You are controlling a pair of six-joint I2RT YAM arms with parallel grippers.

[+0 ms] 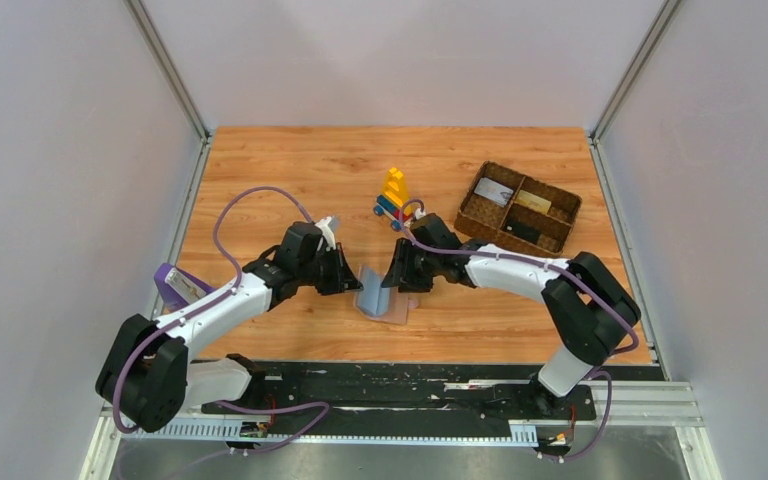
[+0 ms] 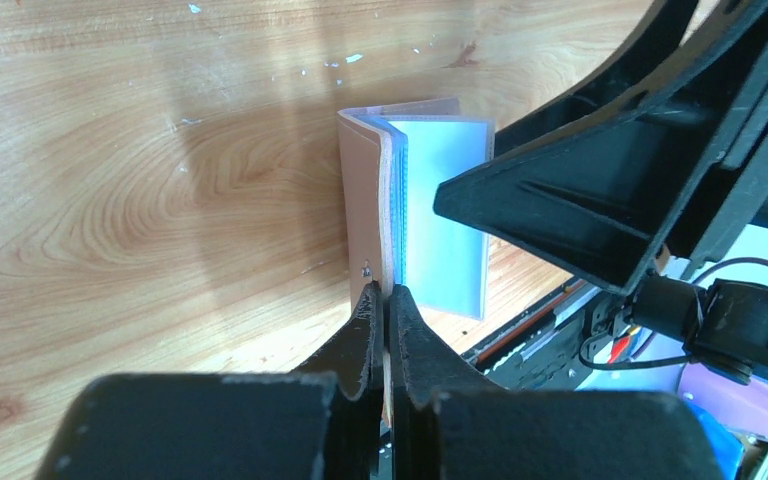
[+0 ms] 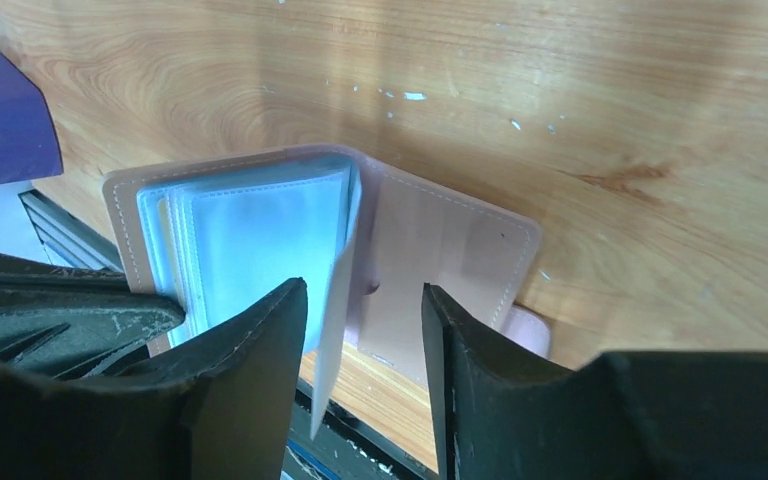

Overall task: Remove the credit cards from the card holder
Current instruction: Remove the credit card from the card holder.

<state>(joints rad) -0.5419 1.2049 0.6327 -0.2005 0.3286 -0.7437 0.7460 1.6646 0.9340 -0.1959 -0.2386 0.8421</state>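
Holder (image 1: pixel 378 300) stands open like a book on the table (image 1: pixel 290 160), btwn the two arms. L gripper (image 2: pixel 385 295), on holder's left, is pinched tight on the edge of one cover, propping it upright. R gripper (image 3: pixel 365 290), on holder's right, has its jaws partly apart, straddling one clear sleeve (image 3: pixel 332 320) w/o clamping it. Basket (image 1: pixel 463 215) sits right of holder and farther back. Three cards lie in its compartments: white card (image 1: pixel 495 192), gold card (image 1: pixel 534 201), black card (image 1: pixel 526 232). Task looks mostly done, poss. fully, since those three are out of holder. In both wrist views the sleeves look pale blue and see-through, w/ no card clearly inside, but the inner leaves overlap, so can't rule one out. Prob. left to do: R gripper checks the remaining leaves and pulls any card found, then both grippers let go of holder.
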